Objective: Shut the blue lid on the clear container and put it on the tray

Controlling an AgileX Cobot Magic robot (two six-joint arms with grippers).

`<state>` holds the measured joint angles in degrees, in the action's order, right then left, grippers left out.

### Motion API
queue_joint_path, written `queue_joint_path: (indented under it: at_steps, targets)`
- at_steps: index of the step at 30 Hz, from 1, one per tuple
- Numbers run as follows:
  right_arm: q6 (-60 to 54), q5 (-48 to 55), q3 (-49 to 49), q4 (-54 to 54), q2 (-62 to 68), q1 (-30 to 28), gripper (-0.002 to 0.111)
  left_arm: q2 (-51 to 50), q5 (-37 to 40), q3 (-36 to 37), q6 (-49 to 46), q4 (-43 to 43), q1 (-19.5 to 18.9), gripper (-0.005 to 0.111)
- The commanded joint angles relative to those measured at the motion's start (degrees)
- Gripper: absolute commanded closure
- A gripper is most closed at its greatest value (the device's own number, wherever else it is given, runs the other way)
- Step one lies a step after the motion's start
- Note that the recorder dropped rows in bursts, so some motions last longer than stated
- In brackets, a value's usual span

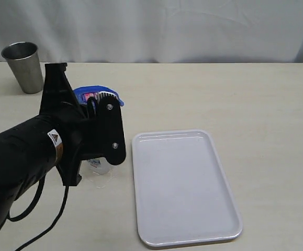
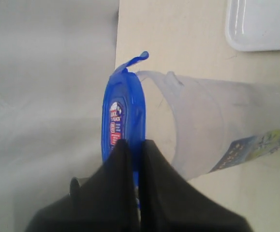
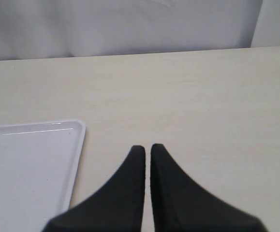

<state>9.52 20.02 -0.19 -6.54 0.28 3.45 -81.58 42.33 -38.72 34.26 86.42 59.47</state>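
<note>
**Left gripper** (image 2: 133, 147): the fingers are clamped on the rim of the blue lid (image 2: 125, 108), one finger on each face. The lid sits across the mouth of the clear container (image 2: 217, 128). One snap flap juts out from the lid edge.

**Exterior view:** the lid shows at centre left, partly behind the black left arm. Only the container's base is visible, below the gripper body, standing on the table (image 1: 256, 94).

**The tray** (image 1: 182, 188): it lies flat at lower centre. Its left rim is near the container base, and a strip of table separates the two. Bare tabletop runs from the tray's right rim to the right frame edge, and from its far rim up to the table's back edge.

**Steel cup** (image 1: 23, 65): it stands upright at upper left, close to the table's back edge and well apart from the lid.

**Right gripper** (image 3: 147, 149): the fingers are drawn together with a thin slit between them and grasp nothing. It hangs over bare tabletop, just beside one corner of the tray.
</note>
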Motion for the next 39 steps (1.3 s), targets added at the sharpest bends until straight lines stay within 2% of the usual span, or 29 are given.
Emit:
queue_joint_path:
  at_steps: [1,10,34,37,39]
  targets:
    - [0.12,-0.20,0.19,0.13,-0.28,-0.02,0.104,0.39,1.74,-0.28,0.09,-0.23,1.89,0.107]
    - [0.12,-0.20,0.19,0.13,-0.28,-0.02,0.104,0.39,0.40,0.32,-1.06,-4.53,1.89,0.107]
    - [0.12,-0.20,0.19,0.13,-0.28,-0.02,0.104,0.39,-0.49,0.69,-0.83,-5.58,1.89,0.106]
    - [0.12,-0.20,0.19,0.13,-0.28,-0.02,0.104,0.39,-0.49,0.69,-0.83,-6.23,1.89,0.097]
    - [0.12,-0.20,0.19,0.13,-0.28,-0.02,0.104,0.39,0.59,0.69,-0.83,-6.23,1.89,0.085]
